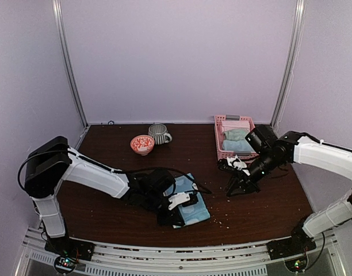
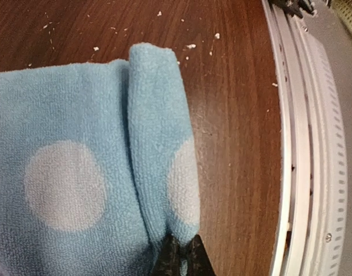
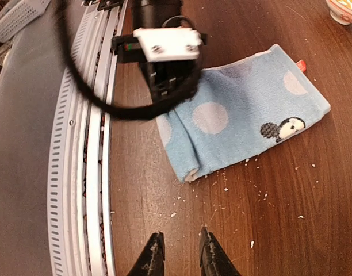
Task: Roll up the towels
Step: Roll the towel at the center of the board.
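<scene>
**Near edge of the bench, about midway along it:** the dotted towel lay flat on the dark wood, just beyond the perforated metal rail. The cloth was light blue terry with large, pale, round dots. It bore a small black-and-white penguin motif towards one long edge and an orange tab at one corner. The end nearest the rail was turned over on itself into a thick doubled fold, its layers showing at the side.

**At the fold:** the left claw was pressed together, pinching the cloth. White crumbs lay scattered on the wood beside the towel.

**Right of the dotted towel, apart from it:** the right claw hung above bare wood. Its fingers were slightly spread and held nothing.

**Towards the far edge, left of centre:** a red-patterned bowl stood with a ribbed grey mug just beside it.

**Far right corner:** a pink lattice basket held a pink towel, a grey-green towel and a light blue towel. They lay in a row, the pink farthest and the blue nearest.
</scene>
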Robot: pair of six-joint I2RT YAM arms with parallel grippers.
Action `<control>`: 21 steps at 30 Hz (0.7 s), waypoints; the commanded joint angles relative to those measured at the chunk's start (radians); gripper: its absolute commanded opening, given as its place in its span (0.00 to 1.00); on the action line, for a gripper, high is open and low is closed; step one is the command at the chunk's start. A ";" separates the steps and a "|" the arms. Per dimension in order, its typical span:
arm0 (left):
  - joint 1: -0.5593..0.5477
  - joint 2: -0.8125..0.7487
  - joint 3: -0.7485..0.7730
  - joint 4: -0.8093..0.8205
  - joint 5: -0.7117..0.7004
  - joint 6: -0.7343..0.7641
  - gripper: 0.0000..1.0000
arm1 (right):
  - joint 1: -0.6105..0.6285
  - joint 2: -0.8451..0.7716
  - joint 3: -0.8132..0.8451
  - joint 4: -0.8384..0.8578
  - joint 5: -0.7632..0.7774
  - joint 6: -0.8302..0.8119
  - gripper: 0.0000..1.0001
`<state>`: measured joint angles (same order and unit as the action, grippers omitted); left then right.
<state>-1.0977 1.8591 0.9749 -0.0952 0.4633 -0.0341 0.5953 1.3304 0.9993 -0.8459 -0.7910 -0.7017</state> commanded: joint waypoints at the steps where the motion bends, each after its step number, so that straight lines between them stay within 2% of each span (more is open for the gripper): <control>1: 0.036 0.078 -0.010 0.087 0.298 -0.119 0.00 | 0.147 -0.097 -0.151 0.172 0.207 -0.068 0.23; 8: 0.062 0.168 0.039 0.111 0.480 -0.215 0.00 | 0.409 -0.045 -0.201 0.280 0.412 -0.061 0.25; 13: 0.068 0.169 0.039 0.114 0.493 -0.242 0.00 | 0.553 0.030 -0.191 0.361 0.564 -0.075 0.32; 17: 0.074 0.167 0.037 0.114 0.492 -0.255 0.00 | 0.627 0.097 -0.214 0.436 0.647 -0.088 0.33; 21: 0.079 0.170 0.039 0.098 0.485 -0.250 0.00 | 0.648 0.159 -0.221 0.496 0.709 -0.068 0.33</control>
<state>-1.0298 2.0144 1.0088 0.0231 0.9257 -0.2756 1.2289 1.4494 0.7918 -0.4412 -0.2020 -0.7765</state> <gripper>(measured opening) 0.014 0.329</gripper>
